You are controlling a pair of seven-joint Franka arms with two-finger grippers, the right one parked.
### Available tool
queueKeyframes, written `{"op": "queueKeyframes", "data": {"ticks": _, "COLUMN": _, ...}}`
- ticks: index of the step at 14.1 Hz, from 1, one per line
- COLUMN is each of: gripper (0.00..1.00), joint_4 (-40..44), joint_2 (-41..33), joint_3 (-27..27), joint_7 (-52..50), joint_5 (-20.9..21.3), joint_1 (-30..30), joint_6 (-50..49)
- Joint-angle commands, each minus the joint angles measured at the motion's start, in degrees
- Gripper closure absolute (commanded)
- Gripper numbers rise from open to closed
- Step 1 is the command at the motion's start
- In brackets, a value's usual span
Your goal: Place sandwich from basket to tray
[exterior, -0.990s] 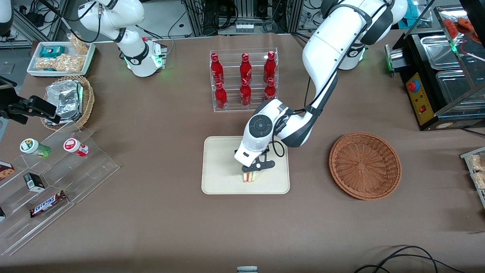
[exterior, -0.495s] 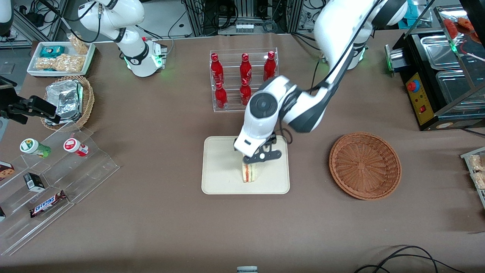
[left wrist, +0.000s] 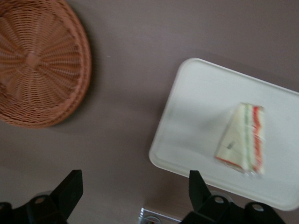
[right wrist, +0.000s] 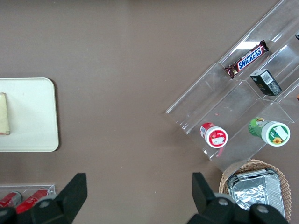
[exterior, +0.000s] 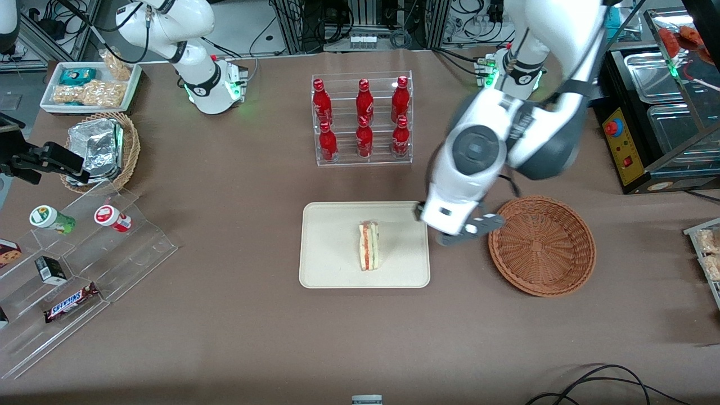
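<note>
Since half a second ago, the left arm's gripper (exterior: 469, 232) has lifted off the flat cream rectangular tray (exterior: 326, 264) and swung toward the working arm's end of the table, so it now hangs above the brown table (exterior: 236, 185) between the tray and the round reddish-brown wicker basket (exterior: 541, 245), with its jaws apart and holding nothing. Left where it was, the small triangular sandwich wedge of pale bread with red and green filling (exterior: 369, 245) lies on the tray, well clear of the gripper. In the left wrist view, the sandwich (left wrist: 244, 139) rests on the tray (left wrist: 196, 116), apart from the basket (left wrist: 37, 60).
</note>
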Motion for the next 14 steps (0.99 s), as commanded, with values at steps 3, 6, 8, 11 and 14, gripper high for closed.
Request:
{"op": "queueKeyframes", "data": {"ticks": 3, "gripper": 0.0, "joint_4": -11.1, "joint_2": -8.9, "joint_3": -0.4, "joint_7": 10.1, "joint_5": 0.4, "joint_1": 9.9, "joint_6": -0.1}}
{"op": "queueKeyframes", "data": {"ticks": 6, "gripper": 0.0, "joint_4": -17.8, "joint_2": -16.1, "joint_3": -0.4, "joint_7": 18.8, "joint_5": -0.3, "joint_1": 15.5, "joint_6": -0.4}}
{"op": "queueKeyframes", "data": {"ticks": 8, "gripper": 0.0, "joint_4": -20.8, "joint_2": -20.5, "joint_3": -0.4, "joint_7": 25.3, "joint_5": -0.7, "joint_1": 17.8, "joint_6": -2.6}}
{"op": "queueKeyframes", "data": {"ticks": 11, "gripper": 0.0, "joint_4": -20.9, "joint_2": -23.2, "joint_3": -0.4, "joint_7": 38.2, "joint_5": -1.8, "joint_1": 21.7, "joint_6": -5.3}}
{"op": "queueKeyframes", "data": {"ticks": 14, "gripper": 0.0, "joint_4": -20.3, "joint_2": -25.2, "joint_3": 0.5, "joint_7": 50.4, "joint_5": -1.9, "joint_1": 22.7, "joint_6": -4.9}}
